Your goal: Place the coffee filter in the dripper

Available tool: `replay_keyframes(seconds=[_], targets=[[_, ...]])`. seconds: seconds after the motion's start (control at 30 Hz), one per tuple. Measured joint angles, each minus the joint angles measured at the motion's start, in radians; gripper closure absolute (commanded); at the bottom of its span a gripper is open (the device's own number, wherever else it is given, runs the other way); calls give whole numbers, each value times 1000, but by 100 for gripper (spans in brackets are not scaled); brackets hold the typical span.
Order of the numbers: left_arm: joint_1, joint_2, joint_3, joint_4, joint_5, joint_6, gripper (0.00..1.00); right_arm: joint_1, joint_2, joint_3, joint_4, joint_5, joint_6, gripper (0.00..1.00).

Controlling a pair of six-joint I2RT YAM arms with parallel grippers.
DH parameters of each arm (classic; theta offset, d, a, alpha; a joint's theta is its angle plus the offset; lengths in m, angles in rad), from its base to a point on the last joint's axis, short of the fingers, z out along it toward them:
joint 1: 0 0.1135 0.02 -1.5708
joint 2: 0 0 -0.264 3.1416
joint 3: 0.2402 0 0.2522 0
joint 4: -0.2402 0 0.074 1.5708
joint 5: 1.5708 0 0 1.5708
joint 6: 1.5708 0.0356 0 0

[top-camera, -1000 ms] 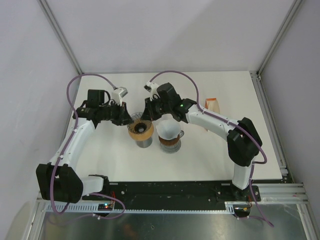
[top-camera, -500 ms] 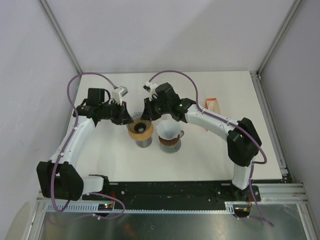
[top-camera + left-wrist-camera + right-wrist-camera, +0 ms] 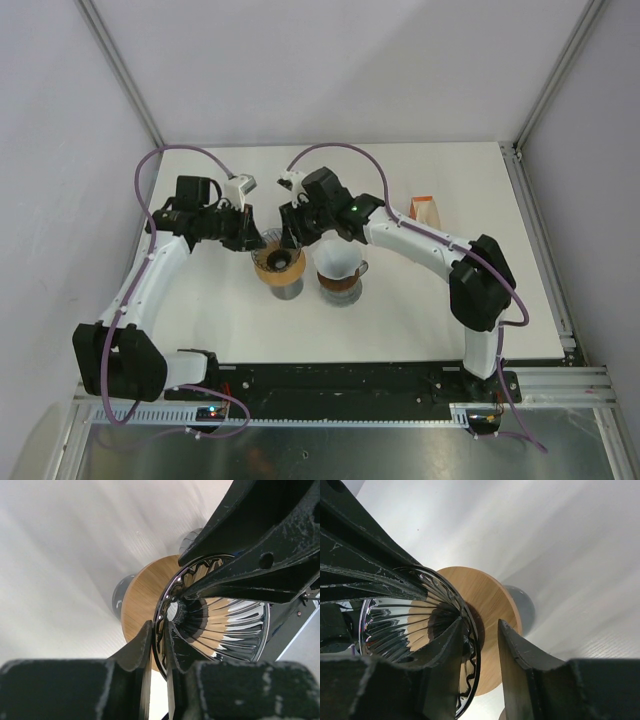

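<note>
Two arms: both are working at the dripper and neither is near the filter, so I judge you have the whole placing step still ahead.
Right gripper: fingers parted, straddling the dripper rim, one inside the cone and one outside.
Left gripper: fingers nearly shut, pinching the rim on the opposite side.
Dripper: ribbed cone on a wood ring on a grey base, mid-table. The wrist views show no paper inside it.
White paper filter in a second brewer: just right of the dripper, untouched.
Filter: tan-and-white piece on the table's right side, well apart from both grippers. I take it for the filter, but it's too small to be sure.
Change: the right gripper has opened at the rim. You'll see the left arm and the filter where they were.
</note>
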Motion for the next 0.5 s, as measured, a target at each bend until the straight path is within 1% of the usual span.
replay_keyframes(seconds=[0.1,0.27,0.4,0.47,0.5], targets=[[-2,0,5,-10,-6,0,80,0,2,18,-26,2,-8,58],[-4,0,11,-31,-27,8,70,0,3,57,-66,10,-24,49],[-5,0,15,-47,-40,16,59,-1,3,96,-90,21,-42,40],[-5,0,26,-57,-48,22,52,-2,3,111,-97,26,-47,36],[-5,0,33,-60,-51,26,48,-3,3,115,-100,27,-49,33]])
